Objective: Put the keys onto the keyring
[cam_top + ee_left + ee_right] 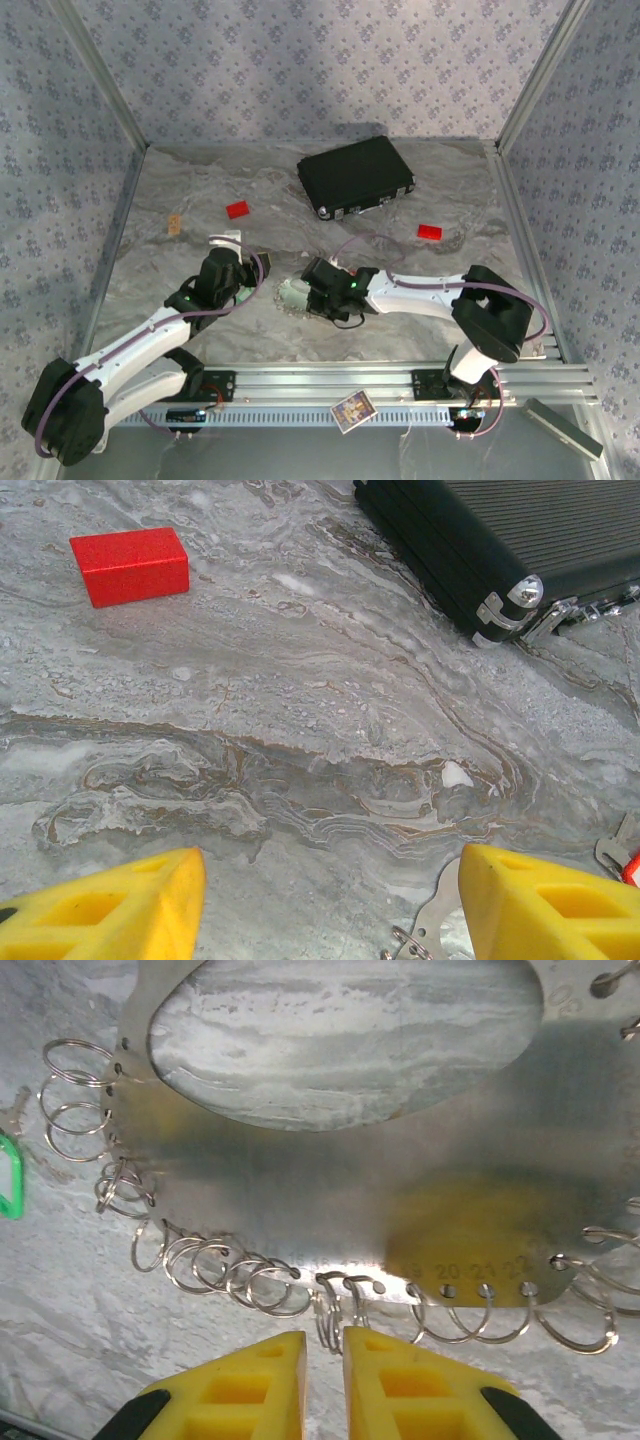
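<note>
The left hand [328, 880] is released above grey marbled surface [300, 680]; right hand [323, 1345] nearly clenched at shiny flat metal keyring [300, 1190], grasp unclear.

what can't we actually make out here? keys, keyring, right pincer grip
- red key: left wrist view, cut off by the right edge, just a sliver.
- green key: right wrist view, cut off by the left edge.
- keyring: top view, partly covered by the right pincer; keys too small to find there.
- right pincer: right wrist view, nearly closed around a small split ring; clamped or not is unclear.
</note>
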`<state>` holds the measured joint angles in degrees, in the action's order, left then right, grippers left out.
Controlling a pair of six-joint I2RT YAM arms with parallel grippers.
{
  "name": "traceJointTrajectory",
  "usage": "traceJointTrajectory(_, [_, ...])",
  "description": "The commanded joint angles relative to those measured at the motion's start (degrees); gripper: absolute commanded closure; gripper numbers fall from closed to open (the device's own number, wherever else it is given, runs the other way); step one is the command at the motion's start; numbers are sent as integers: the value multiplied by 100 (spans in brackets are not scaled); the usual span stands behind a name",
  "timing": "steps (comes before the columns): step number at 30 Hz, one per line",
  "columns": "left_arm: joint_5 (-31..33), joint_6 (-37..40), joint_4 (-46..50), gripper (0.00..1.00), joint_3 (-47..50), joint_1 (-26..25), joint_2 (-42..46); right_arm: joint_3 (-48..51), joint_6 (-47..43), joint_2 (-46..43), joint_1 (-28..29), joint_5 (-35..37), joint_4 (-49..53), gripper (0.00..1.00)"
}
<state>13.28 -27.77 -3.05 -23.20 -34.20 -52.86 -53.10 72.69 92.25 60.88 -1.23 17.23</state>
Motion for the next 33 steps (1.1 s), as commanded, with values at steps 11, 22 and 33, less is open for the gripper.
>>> traceJointTrajectory(11, [-32,-62,-11,33,-68,23,136,116,516,156,-35,30,140,83])
traceJointTrajectory(22, [-24,-54,-12,33,-71,22,141,14,420,325,-80,-50,148,85])
traceJointTrajectory(33, [-15,-44,6,33,-74,23,153,-60,320,406,-85,-163,-21,85])
